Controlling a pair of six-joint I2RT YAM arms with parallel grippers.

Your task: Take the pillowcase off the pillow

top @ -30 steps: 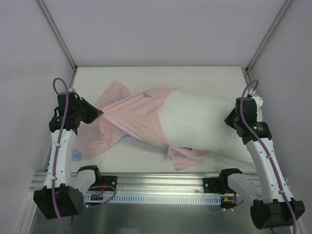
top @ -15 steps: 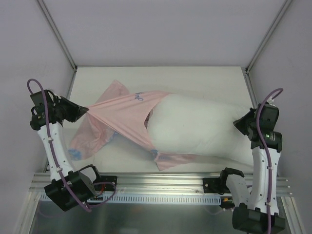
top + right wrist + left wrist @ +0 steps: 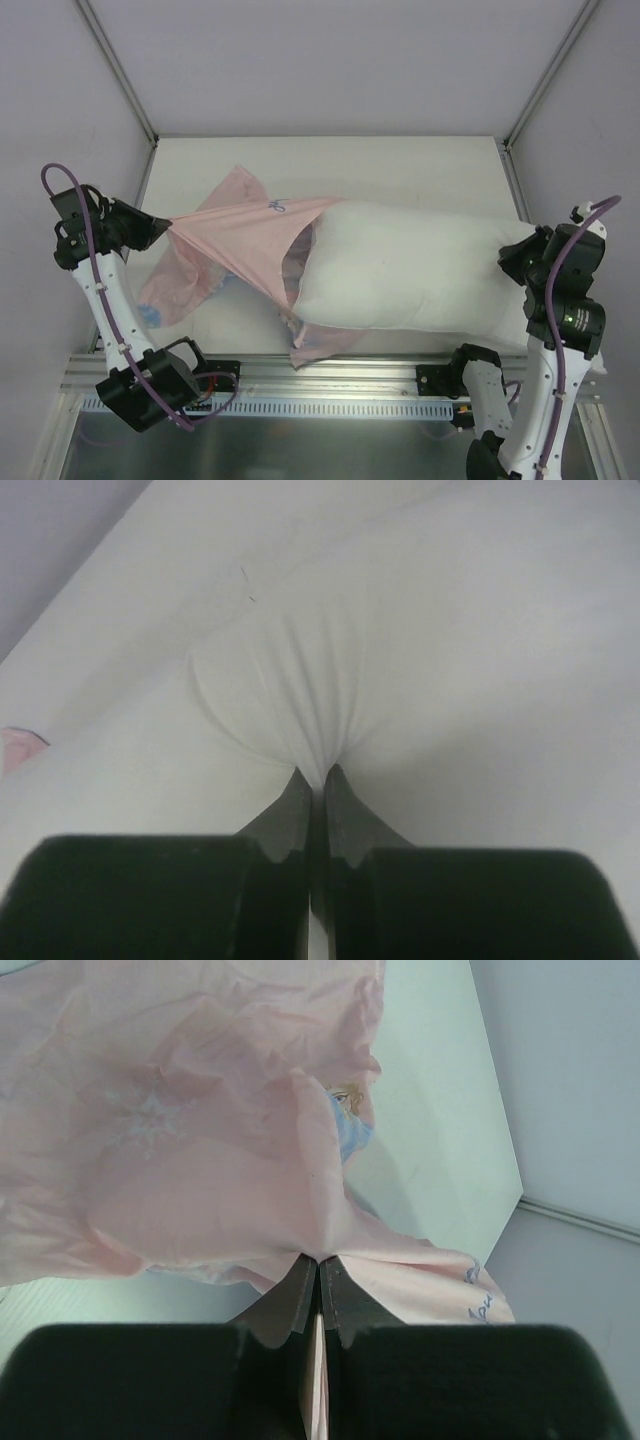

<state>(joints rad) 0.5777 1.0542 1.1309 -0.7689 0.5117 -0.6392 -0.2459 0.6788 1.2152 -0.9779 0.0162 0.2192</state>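
The plain white pillow (image 3: 410,275) lies across the table, most of it bare. The pink pillowcase (image 3: 235,245) covers only its left end and is stretched to the left. My left gripper (image 3: 163,232) is shut on the pillowcase's closed end at the table's left edge; in the left wrist view the gripper (image 3: 319,1263) pinches the pink cloth (image 3: 190,1150). My right gripper (image 3: 512,258) is shut on the pillow's right end; in the right wrist view the gripper (image 3: 318,777) holds a pinched fold of the white pillow (image 3: 300,690).
The white table (image 3: 400,165) is bounded by grey walls at the back and both sides. A metal rail (image 3: 330,375) with the arm bases runs along the near edge. A loose flap of the pillowcase (image 3: 318,340) lies near the front edge.
Both arms have pulled apart, the left one leftward and the right one rightward. The pillowcase has slid further left off the pillow, baring more white.
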